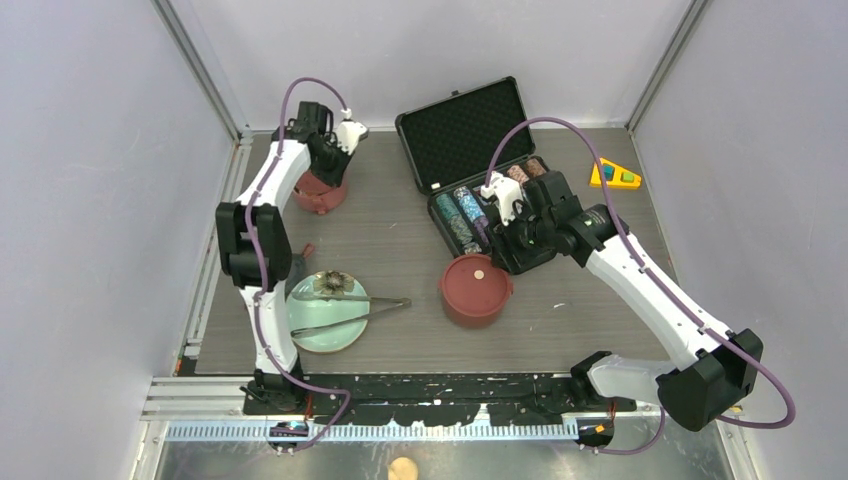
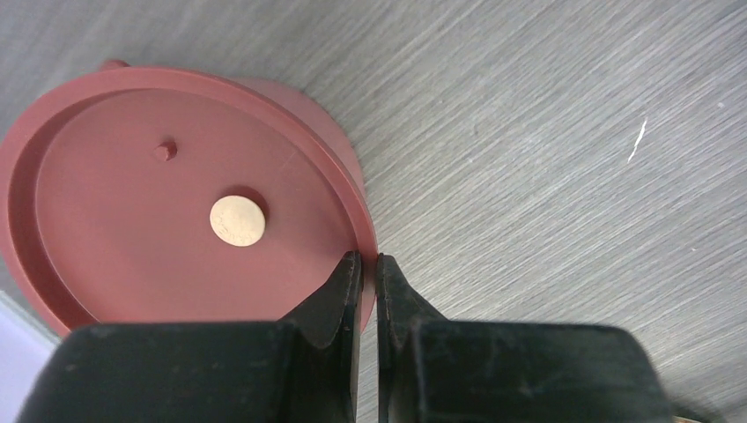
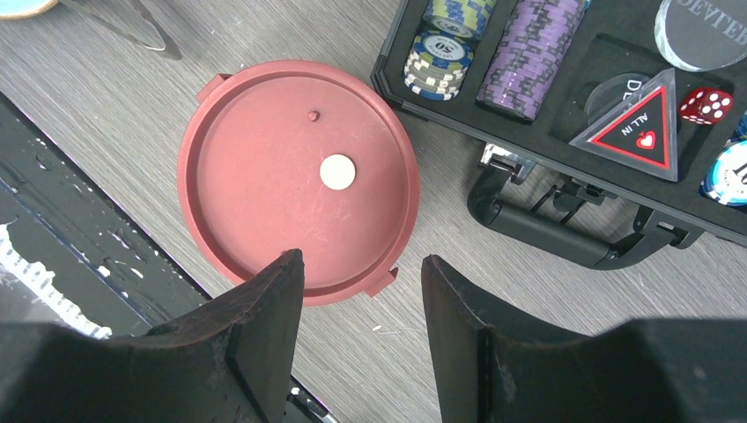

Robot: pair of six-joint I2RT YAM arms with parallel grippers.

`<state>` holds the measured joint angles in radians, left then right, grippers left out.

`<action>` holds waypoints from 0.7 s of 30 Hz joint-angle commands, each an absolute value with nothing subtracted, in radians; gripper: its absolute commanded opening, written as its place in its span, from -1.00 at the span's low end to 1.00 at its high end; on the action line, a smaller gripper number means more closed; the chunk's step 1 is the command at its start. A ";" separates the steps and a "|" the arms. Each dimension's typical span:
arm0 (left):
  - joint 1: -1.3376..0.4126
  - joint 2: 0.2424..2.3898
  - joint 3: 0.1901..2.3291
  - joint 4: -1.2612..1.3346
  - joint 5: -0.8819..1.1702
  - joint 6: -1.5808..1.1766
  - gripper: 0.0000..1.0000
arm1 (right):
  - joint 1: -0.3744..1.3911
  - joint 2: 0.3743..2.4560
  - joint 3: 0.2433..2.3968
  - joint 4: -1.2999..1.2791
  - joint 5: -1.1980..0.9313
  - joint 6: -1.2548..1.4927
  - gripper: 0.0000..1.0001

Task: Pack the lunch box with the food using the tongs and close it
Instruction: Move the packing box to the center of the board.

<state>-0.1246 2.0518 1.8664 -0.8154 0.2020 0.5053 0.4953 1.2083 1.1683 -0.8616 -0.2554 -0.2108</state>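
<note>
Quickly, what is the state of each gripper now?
Left gripper: closed, pinching the rim of a red lid.
Right gripper: open, holding nothing.

Two lunch box tiers, one tongs, one plate, one chip case.

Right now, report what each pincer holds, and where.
Left pincer seems to pinch the red lid at its rim; right pincer is open, holding nothing.
</note>
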 commanded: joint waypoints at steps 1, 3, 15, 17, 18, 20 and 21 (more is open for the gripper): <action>-0.113 2.082 1.923 -0.847 0.237 0.495 -1.00 | 0.493 1.173 1.160 -0.839 -0.263 -0.205 0.13; -0.110 2.096 1.925 -0.848 0.230 0.497 -1.00 | 0.493 1.173 1.157 -0.839 -0.262 -0.207 0.14; -0.084 2.124 1.951 -0.844 0.192 0.497 -1.00 | 0.494 1.190 1.160 -0.839 -0.270 -0.209 0.13; -0.078 2.132 1.961 -0.852 0.191 0.497 -1.00 | 0.494 1.192 1.161 -0.839 -0.271 -0.209 0.14; -0.076 2.138 1.968 -0.858 0.192 0.497 -1.00 | 0.494 1.192 1.161 -0.839 -0.270 -0.209 0.14; -0.074 2.146 1.972 -0.868 0.200 0.498 -1.00 | 0.493 1.192 1.161 -0.840 -0.269 -0.209 0.13; -0.073 2.147 1.969 -0.868 0.205 0.499 -1.00 | 0.494 1.192 1.160 -0.839 -0.269 -0.209 0.13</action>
